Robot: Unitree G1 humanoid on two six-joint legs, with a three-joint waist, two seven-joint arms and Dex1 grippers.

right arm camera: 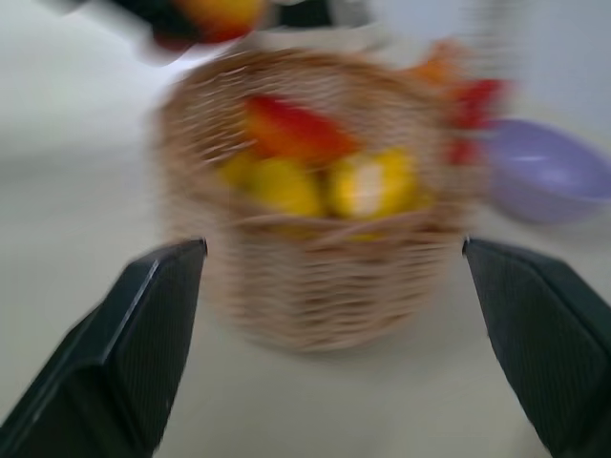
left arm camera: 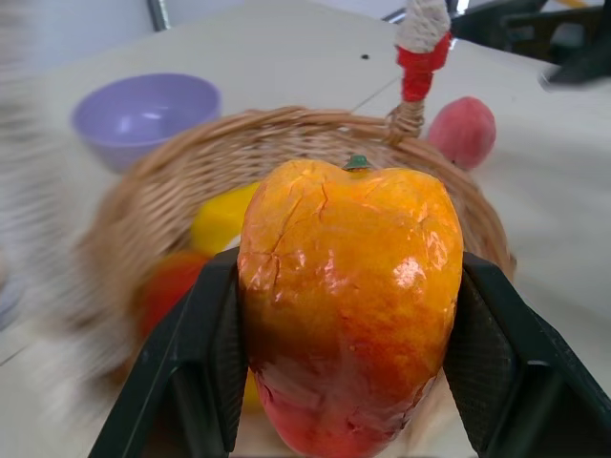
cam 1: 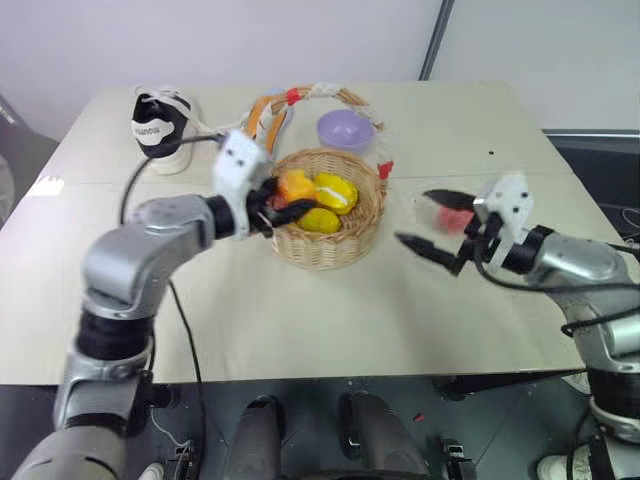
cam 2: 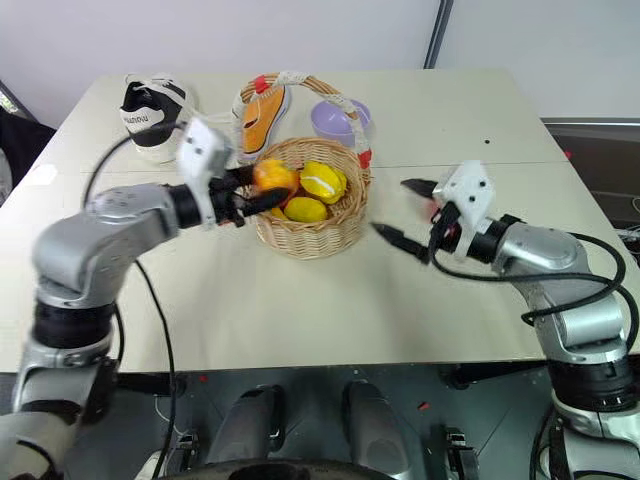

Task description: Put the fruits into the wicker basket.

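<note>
One mango (left arm camera: pixel 348 305), pinched in your left fingers (left arm camera: pixel 205 382), needed releasing squarely over the basket (cam 1: pixel 345 240); right fingers (right arm camera: pixel 153 334) stood spread.

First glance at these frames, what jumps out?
The left hand, clamped on an orange-red mango-like fruit, sits at the left rim of the wicker basket, which already holds yellow lemon-like fruits. To the basket's right the right hand hangs open above the table, with a pink peach-like fruit lying on the table behind it. A lilac bowl and a sneaker sit at the back.
</note>
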